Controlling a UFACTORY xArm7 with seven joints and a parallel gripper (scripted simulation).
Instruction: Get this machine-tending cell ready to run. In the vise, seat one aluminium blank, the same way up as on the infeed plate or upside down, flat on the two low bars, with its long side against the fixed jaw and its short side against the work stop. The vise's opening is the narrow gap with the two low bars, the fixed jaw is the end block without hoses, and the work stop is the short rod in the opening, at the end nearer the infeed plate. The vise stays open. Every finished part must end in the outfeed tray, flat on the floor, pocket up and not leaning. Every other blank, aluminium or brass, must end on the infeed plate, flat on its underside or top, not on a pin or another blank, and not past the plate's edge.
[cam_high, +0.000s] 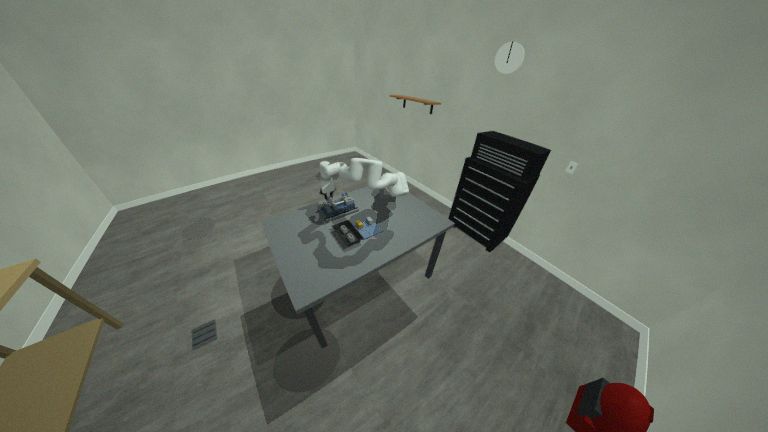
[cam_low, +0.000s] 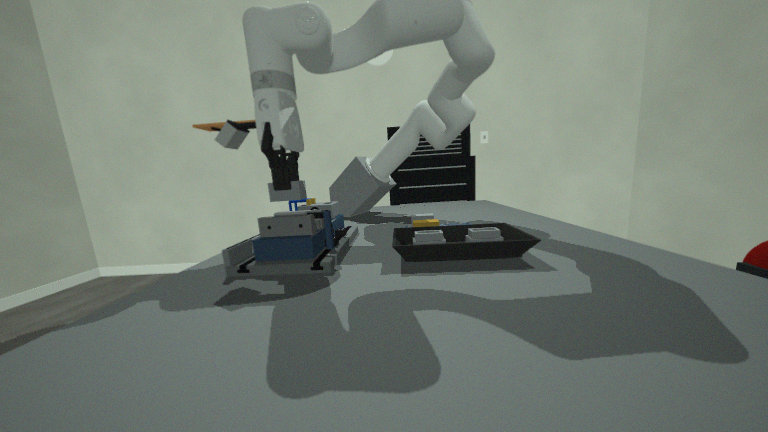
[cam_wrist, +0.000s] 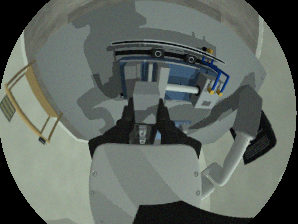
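My gripper (cam_low: 284, 185) is shut on a grey aluminium blank (cam_low: 286, 191) and holds it a little above the vise (cam_low: 295, 236). The vise has a blue body and grey jaw blocks; it stands at the far left of the table (cam_high: 335, 206). In the wrist view the blank (cam_wrist: 148, 99) sits between my fingers, with the vise's opening (cam_wrist: 169, 72) below it. The black outfeed tray (cam_low: 464, 241) holds two grey finished parts (cam_low: 429, 235) (cam_low: 483, 233). Behind it on the blue infeed plate (cam_high: 370, 228) lie a brass blank (cam_low: 425, 221) and a grey blank (cam_high: 369, 219).
A black tool chest (cam_high: 496, 188) stands beyond the table's far right corner. My arm's base (cam_low: 357, 188) sits behind the vise and tray. A red object (cam_low: 754, 257) shows at the table's right edge. A shelf (cam_high: 414, 100) hangs on the wall.
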